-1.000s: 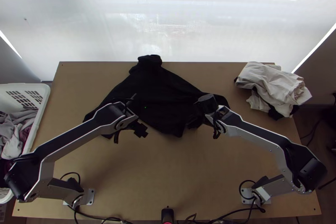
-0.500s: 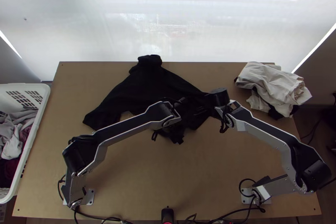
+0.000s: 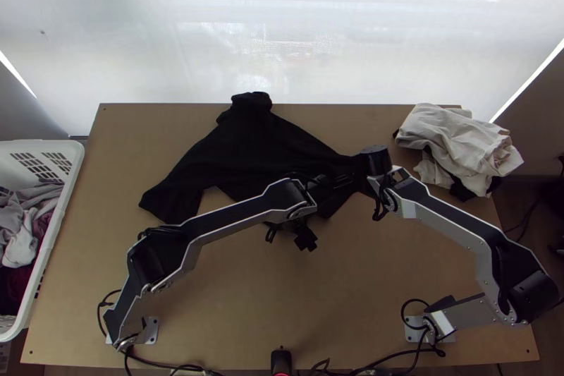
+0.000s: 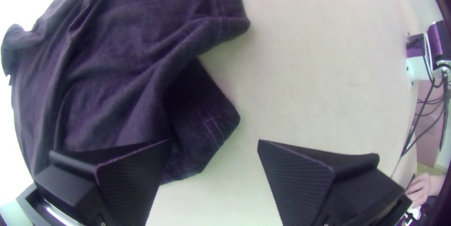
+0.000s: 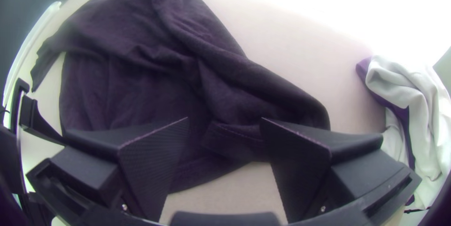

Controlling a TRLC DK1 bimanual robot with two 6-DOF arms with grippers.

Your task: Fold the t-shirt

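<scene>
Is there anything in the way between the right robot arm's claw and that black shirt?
Nothing visible is. The right gripper hangs open over the rumpled black cloth t-shirt, with nothing in between. The left gripper is off to one side, and the crumpled pile of cream and dark cloth lies on the other.

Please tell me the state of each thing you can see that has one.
Left claw: open, its two fingers apart.
Right claw: open, its two fingers apart.
Black t-shirt: rumpled on the table, not neatly folded.
Pale cloth pile: bunched.
White basket: open-topped, with crumpled clothes inside.
</scene>
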